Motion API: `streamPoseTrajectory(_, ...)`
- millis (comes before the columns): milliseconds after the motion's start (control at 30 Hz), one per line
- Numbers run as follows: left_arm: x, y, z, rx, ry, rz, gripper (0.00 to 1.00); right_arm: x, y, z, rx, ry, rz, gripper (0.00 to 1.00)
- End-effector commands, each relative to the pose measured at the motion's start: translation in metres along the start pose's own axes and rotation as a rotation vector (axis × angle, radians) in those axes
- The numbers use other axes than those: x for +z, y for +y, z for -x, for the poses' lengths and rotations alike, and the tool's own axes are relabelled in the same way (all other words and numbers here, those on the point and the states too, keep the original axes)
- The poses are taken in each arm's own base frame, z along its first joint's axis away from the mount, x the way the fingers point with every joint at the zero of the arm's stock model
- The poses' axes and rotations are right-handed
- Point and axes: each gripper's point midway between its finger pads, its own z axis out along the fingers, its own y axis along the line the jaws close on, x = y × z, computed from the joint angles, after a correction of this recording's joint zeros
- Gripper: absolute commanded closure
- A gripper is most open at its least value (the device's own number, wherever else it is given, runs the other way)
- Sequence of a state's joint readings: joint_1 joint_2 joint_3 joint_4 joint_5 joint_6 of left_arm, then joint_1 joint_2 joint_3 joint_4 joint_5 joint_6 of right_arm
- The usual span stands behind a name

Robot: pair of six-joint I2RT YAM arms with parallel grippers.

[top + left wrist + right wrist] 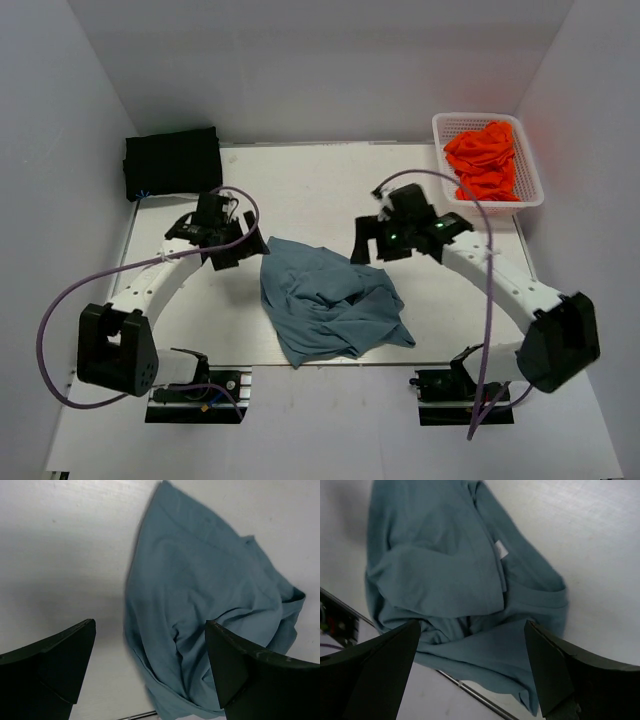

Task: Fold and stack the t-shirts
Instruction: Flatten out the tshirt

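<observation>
Left gripper [226, 243] [150, 625]: fingers spread wide, nothing pinched. It hangs just beside the far-left edge of the crumpled slate-blue cotton t-shirt [330, 300] [200, 590] [435, 565]. In the wrist view one finger is over bare white table [310, 190] and the other over cloth. Can't tell if a tip touches the fabric.

Right gripper [386, 236] [471, 625]: also spread wide and empty, at the shirt's far-right side. Its wrist cam looks down on the collar area w/ a small white tag [501, 550].

Arms: both rise from bases at the near edge, elbows out to the sides, forearms angled in toward the centre, wrists pitched down.

Blue shirt sits bunched at mid-table nr the front edge, btw the two grippers. Folded black t-shirts [172, 163] lie at the far-left corner. Orange-red t-shirts [485, 160] are heaped in a white plastic lattice basket [530, 192] at the far right, well apart from both grippers.
</observation>
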State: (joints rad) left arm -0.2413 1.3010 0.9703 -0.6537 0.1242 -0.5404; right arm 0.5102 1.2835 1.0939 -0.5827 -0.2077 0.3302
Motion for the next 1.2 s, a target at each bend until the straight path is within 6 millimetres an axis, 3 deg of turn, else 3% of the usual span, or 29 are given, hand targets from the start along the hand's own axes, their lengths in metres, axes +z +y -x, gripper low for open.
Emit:
streamPoseTrajectory(0,0.014,-0.01,-0.016,-0.024,0.03,-0.078,0.0,0.028,-0.008,-0.037,-0.035,0.114,-0.111,0.1)
streamPoseTrajectory(100,0.032,-0.014,-0.034,-0.031,0.076,-0.116,0.0,0.045,-0.006,-0.035,-0.027,0.078,-0.124,0.1)
streamPoseTrajectory(133,0.034,-0.014,-0.036,-0.042,0.09,-0.118,0.0,0.048,-0.007,-0.044,-0.002,0.088,-0.12,0.1)
streamPoseTrajectory(233,0.046,-0.005,-0.038,-0.045,0.087,-0.058,0.0,0.053,-0.007,-0.041,0.032,0.061,-0.126,0.1)
streamPoseTrajectory(367,0.061,0.007,-0.042,-0.032,0.088,0.023,0.0,0.047,-0.054,-0.047,0.103,0.034,-0.391,0.1)
streamPoseTrajectory(433,0.069,0.008,-0.044,-0.025,0.097,0.035,0.0,0.047,-0.066,-0.059,0.137,0.036,-0.435,0.16)
streamPoseTrajectory(600,0.093,0.001,-0.051,-0.003,0.15,0.047,0.04,0.06,-0.073,-0.064,0.21,-0.001,-0.448,0.17)
streamPoseTrajectory(733,0.102,0.013,-0.053,0.01,0.146,0.122,0.1,0.072,-0.082,-0.073,0.233,0.021,-0.487,0.23)
streamPoseTrajectory(833,0.104,0.011,-0.059,0.018,0.154,0.13,0.24,0.076,-0.094,-0.077,0.268,0.014,-0.547,0.5)
streamPoseTrajectory(967,0.111,0.008,-0.065,0.045,0.171,0.129,0.43,0.086,-0.099,-0.088,0.289,0.052,-0.543,0.54)
streamPoseTrajectory(1000,0.111,0.006,-0.067,0.053,0.174,0.125,0.55,0.09,-0.099,-0.09,0.305,0.061,-0.548,0.58)
streamPoseTrajectory(1067,0.112,0.002,-0.064,0.064,0.176,0.135,0.7,0.091,-0.102,-0.091,0.315,0.064,-0.554,0.58)
streamPoseTrajectory(1100,0.113,0.003,-0.063,0.075,0.178,0.148,0.84,0.091,-0.099,-0.089,0.307,0.051,-0.542,0.6)
streamPoseTrajectory(1167,0.112,0.002,-0.056,0.088,0.167,0.178,0.96,0.093,-0.109,-0.095,0.308,0.066,-0.574,0.6)
